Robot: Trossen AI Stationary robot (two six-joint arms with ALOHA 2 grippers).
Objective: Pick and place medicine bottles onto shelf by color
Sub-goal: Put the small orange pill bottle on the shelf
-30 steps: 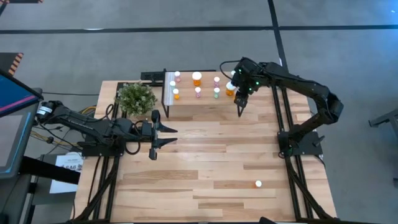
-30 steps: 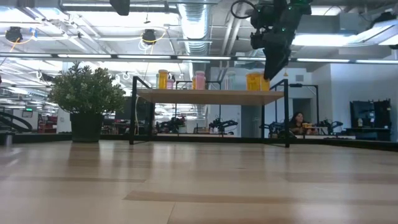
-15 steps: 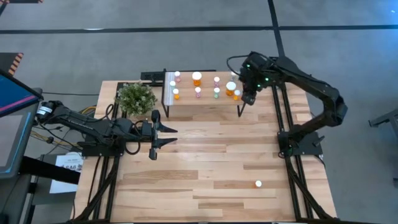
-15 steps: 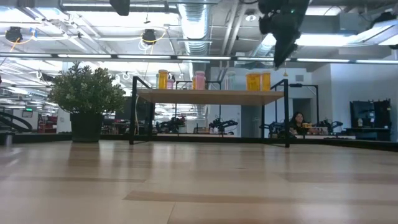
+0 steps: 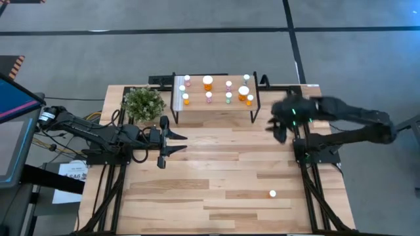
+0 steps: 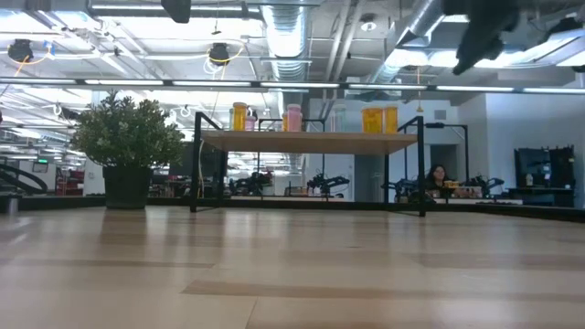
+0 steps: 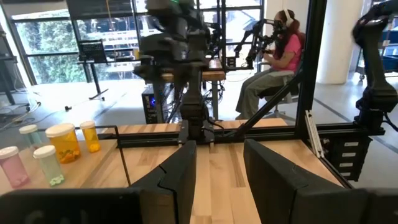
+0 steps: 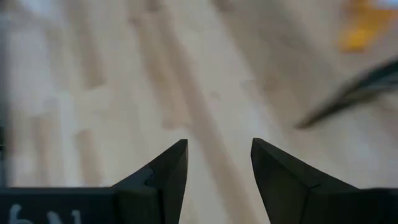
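Table [image 5: 216, 164] with shelf [image 5: 216, 105] at its far edge, plant [image 5: 143, 103] just left of shelf. Left gripper [image 5: 176, 143] waits in front of shelf, fingers parted, empty. Right gripper [image 5: 275, 128] off shelf's right end, fingers apart, empty. Bottles [image 5: 208, 83] on shelf; one stray bottle [image 5: 272, 193] well in front of shelf.

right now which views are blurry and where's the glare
Right wrist view: smeared throughout, the table planks streaked, only the right gripper sharp. High view: the right arm is motion-blurred beside the shelf. Low view: bright ceiling lights glare, and the arm at the top edge is blurred. Left wrist view: sharp except for the blurred right arm, the windows washed out.
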